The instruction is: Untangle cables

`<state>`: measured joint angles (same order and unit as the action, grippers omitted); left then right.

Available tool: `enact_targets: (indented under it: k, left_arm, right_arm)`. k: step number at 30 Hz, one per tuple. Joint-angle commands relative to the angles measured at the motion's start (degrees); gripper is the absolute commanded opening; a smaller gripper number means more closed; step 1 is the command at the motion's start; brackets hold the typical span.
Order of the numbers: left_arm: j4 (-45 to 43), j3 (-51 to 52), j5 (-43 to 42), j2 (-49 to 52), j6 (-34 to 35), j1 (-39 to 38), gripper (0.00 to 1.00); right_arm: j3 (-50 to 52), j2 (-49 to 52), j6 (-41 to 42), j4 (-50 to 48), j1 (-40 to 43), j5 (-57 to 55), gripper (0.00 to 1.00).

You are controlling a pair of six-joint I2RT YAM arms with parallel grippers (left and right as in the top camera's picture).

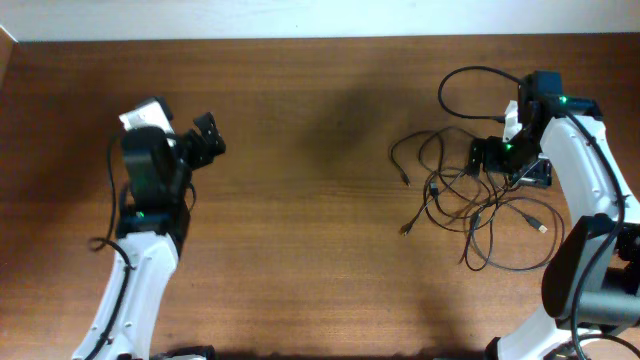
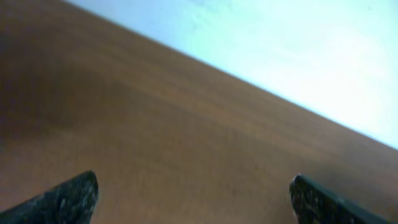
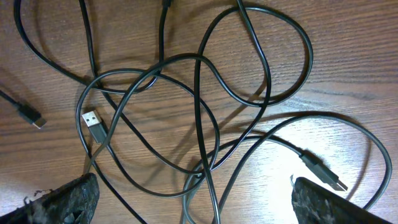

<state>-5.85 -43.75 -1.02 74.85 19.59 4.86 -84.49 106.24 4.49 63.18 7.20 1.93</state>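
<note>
- Several thin black flexible cables (image 1: 445,195) lie in one loose tangle on the right side of the brown wooden worktop (image 1: 300,200). Their loops cross over and under one another, and no cord lies apart from the rest, so the untangling looks barely begun.
- Two plug ends stand out in the right wrist view. A silver-tipped flat plug (image 3: 93,121) lies at the left of the knot and a black-bodied plug (image 3: 320,171) at the lower right, both resting on the wood.
- By my reading, the step in hand is the approach and the choice of a strand, before any grasp.
- The next move calls for lowering onto one cord or a free plug end, away from the dense crossings in the middle, and closing on that one alone. It should then be drawn outward so it slips from the loops rather than tightening them.
- The right fingers (image 3: 68,199) are spread wide and hold nothing. The white-and-black right arm (image 1: 585,160) reaches in from the right edge, with its wrist pointing down over the upper part of the tangle.
- The left fingers (image 2: 68,199) are equally wide apart and empty. The left arm (image 1: 145,265) stands at the left side, well apart from the cables, and its wrist view shows only wood and a pale wall.
</note>
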Motion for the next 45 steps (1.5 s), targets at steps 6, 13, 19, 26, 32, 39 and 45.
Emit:
enact_targets:
  k: [6,13,19,26,32,39,45]
  left_arm:
    - [-6.1,19.4,-0.7,-7.2,-1.2,-0.1,0.99]
    - [-6.1,30.0,-0.7,-12.3,-1.2,-0.2,0.99]
    - [-14.4,40.3,-0.8,-19.6,-1.0,-0.2,0.99]
    - [-7.5,43.2,-0.7,-32.6,-1.0,-0.2,0.99]
    - [9.0,43.2,-0.6,-46.0,-1.0,-0.2,0.99]
    - [10.7,43.2,-0.2,-64.1,-7.6,-3.3,0.99]
    - [10.9,43.2,1.1,-74.6,-16.5,-5.6,0.99]
  right_arm:
    - [-1.0,-0.9,0.3,0.0,0.3,-0.7,0.98]
    - [-1.0,-0.9,0.3,0.0,0.3,-0.7,0.99]
    - [-1.0,-0.9,0.3,0.0,0.3,-0.7,0.99]
    - [-1.0,-0.9,0.3,0.0,0.3,-0.7,0.99]
    - [-1.0,-0.9,0.3,0.0,0.3,-0.7,0.98]
    - [-1.0,-0.9,0.3,0.0,0.3,-0.7,0.98]
    - [-1.0,-0.9,0.3,0.0,0.3,-0.7,0.99]
